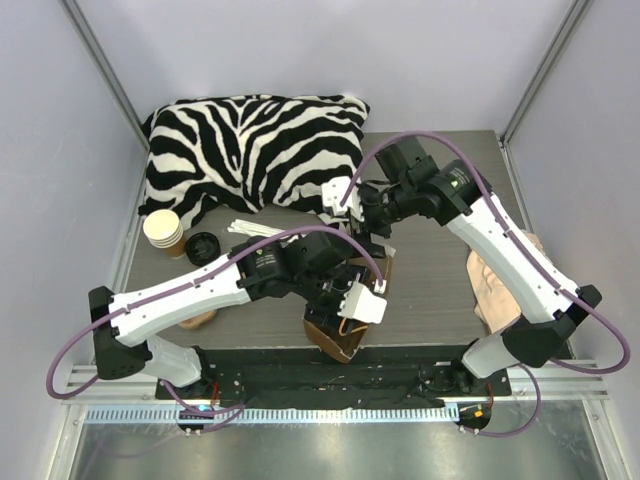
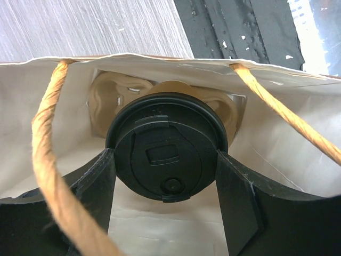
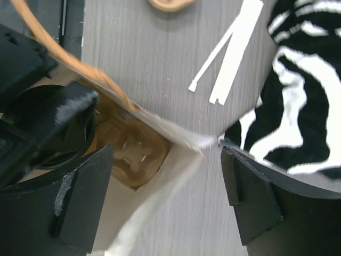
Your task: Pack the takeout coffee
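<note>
Takeout coffee (image 2: 166,146) hangs mid-frame inside the paper bag (image 2: 106,58) over a pulp carrier (image 2: 109,96), clamped by the left gripper (image 2: 165,157); right gripper (image 3: 165,160) gapes, released.

1. We take this for a robotics lab test cell: plain white panels (image 1: 330,50) close in three sides, joined by bare metal posts (image 1: 100,65) at the upper corners.
2. Two white robot arms, left arm (image 1: 180,295) and right arm (image 1: 510,250), are bolted to a black base plate (image 1: 270,380) along the lower edge.
3. A slotted rail (image 1: 330,413) crosses the bottom.
4. Odd props, a zebra pillow (image 1: 250,150) and stacked paper cups (image 1: 163,232), share one grey table (image 1: 440,300).
</note>
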Motion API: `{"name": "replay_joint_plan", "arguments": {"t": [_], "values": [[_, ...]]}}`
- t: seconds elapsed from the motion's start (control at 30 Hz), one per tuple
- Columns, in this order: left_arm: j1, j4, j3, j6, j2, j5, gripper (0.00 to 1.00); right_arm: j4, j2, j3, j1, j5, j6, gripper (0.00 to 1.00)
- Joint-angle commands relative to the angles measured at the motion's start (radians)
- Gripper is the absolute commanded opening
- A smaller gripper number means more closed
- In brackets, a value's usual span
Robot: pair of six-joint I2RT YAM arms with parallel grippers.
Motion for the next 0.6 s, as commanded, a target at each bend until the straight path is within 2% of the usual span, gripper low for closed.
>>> {"name": "replay_joint_plan", "arguments": {"t": [0.0,0.07,0.13,0.17,0.2,0.27,0.3,0.33,0.43,0.57], "values": [[0.003,-0.004,0.034,0.012,0.0,0.028,0.17,0.06,0.02,-0.016,0.06,-0.017,-0.098,0.87],[0.003,-0.01,0.036,0.012,-0.002,0.027,0.17,0.062,0.035,-0.022,0.078,-0.017,-0.106,0.81],[0.003,-0.013,0.036,0.008,-0.005,0.021,0.17,0.06,0.041,-0.031,0.1,-0.01,-0.121,0.67],[0.003,-0.016,0.034,0.009,-0.006,0.019,0.17,0.059,0.043,-0.034,0.106,-0.007,-0.126,0.58],[0.003,-0.022,0.033,0.005,-0.008,0.017,0.16,0.056,0.043,-0.034,0.11,-0.003,-0.126,0.41],[0.008,-0.03,0.033,-0.001,-0.02,0.011,0.16,0.036,0.043,-0.034,0.12,0.017,-0.123,0.26],[0.011,-0.031,0.028,-0.009,-0.026,0.008,0.16,0.033,0.041,-0.034,0.118,0.026,-0.117,0.11],[0.014,-0.03,0.027,-0.021,-0.037,0.007,0.16,0.033,0.038,-0.034,0.12,0.051,-0.08,0.04],[0.029,-0.028,0.016,-0.057,-0.057,-0.024,0.16,0.052,0.022,-0.031,0.12,0.078,0.002,0.01],[0.069,-0.005,-0.002,-0.121,-0.1,-0.065,0.15,0.098,-0.026,-0.082,0.12,0.123,0.221,0.01]]}}
